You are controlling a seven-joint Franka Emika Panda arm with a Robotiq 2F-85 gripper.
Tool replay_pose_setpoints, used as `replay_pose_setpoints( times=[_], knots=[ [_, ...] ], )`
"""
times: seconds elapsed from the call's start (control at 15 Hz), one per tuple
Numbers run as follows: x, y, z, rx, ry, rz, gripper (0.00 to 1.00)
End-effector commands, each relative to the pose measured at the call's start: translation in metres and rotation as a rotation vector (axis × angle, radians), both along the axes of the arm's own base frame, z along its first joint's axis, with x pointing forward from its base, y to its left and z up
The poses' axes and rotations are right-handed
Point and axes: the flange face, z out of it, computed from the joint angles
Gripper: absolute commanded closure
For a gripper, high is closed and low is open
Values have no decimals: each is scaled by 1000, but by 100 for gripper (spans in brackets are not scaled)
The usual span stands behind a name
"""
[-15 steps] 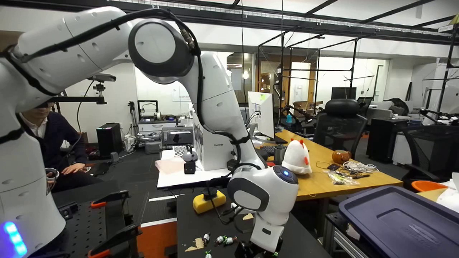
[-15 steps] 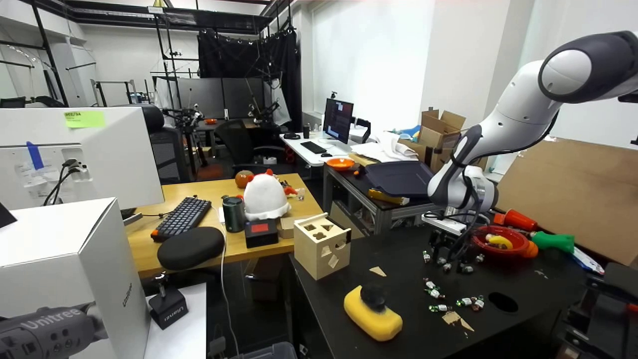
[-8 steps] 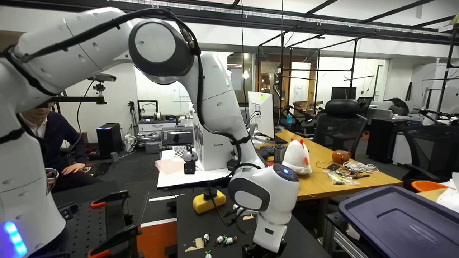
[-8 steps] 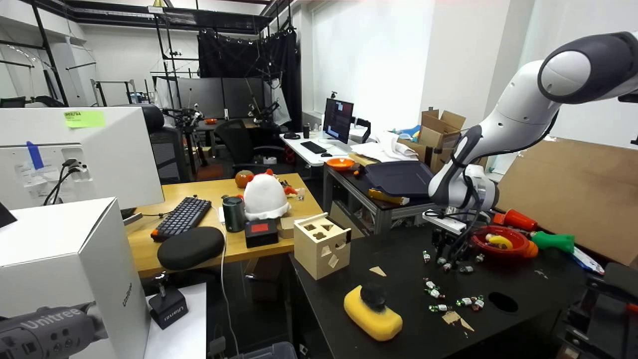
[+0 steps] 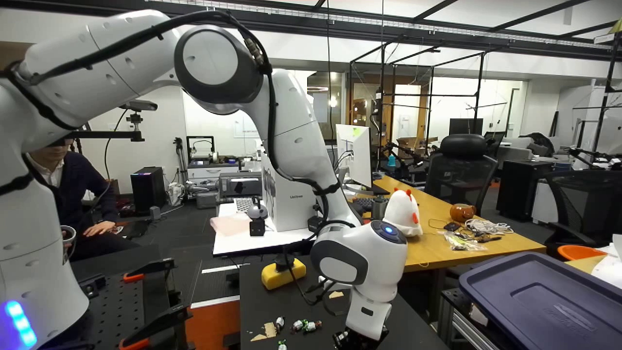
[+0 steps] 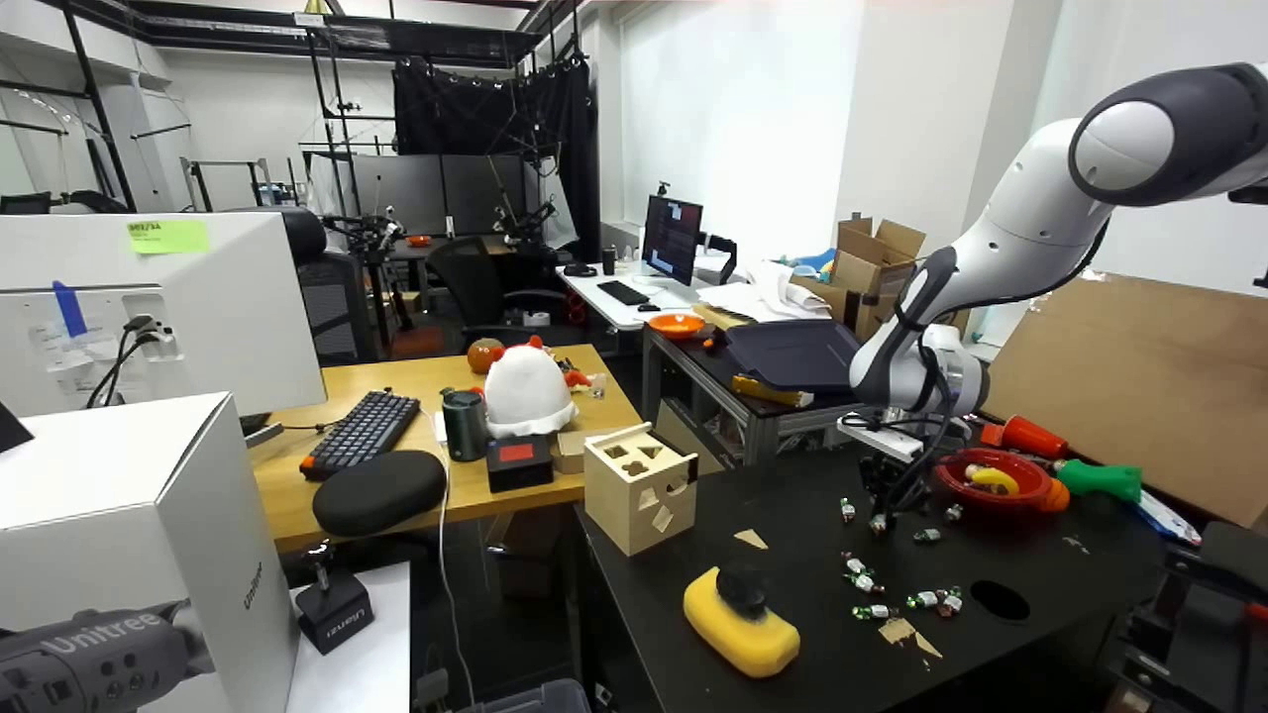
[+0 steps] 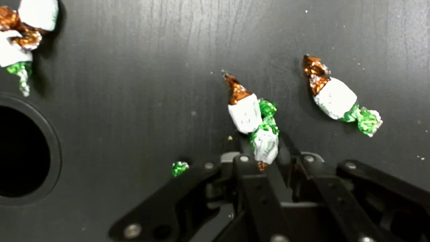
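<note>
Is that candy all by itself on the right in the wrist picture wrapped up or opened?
Wrapped: in the wrist view, the candy is covered in white around its middle, with shiny twisted brown and green ends.

Candies (image 7: 265, 144) are white with copper and green ends; tool (image 7: 272, 156) black; bowl (image 6: 1027, 488) red.

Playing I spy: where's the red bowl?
In an exterior view, the red bowl is at right on the black table, between the hand and a green object.

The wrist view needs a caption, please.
Black fingers flanking a green, white and brown foil-wrapped candy against a black tabletop.
</note>
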Motion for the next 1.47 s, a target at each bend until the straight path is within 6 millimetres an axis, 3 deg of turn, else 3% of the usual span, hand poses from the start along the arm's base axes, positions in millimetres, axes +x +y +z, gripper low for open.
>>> replay_pose_setpoints(
  times=[0.0,0.33,0.87,1.4],
  knots=[
    [-2,-3,6,25,-23,-32,94],
    [-17,-26,31,42,-96,-97,94],
    [-59,-96,85,2,-223,-256,94],
    [-108,-149,95,-86,-191,-410,94]
  ],
)
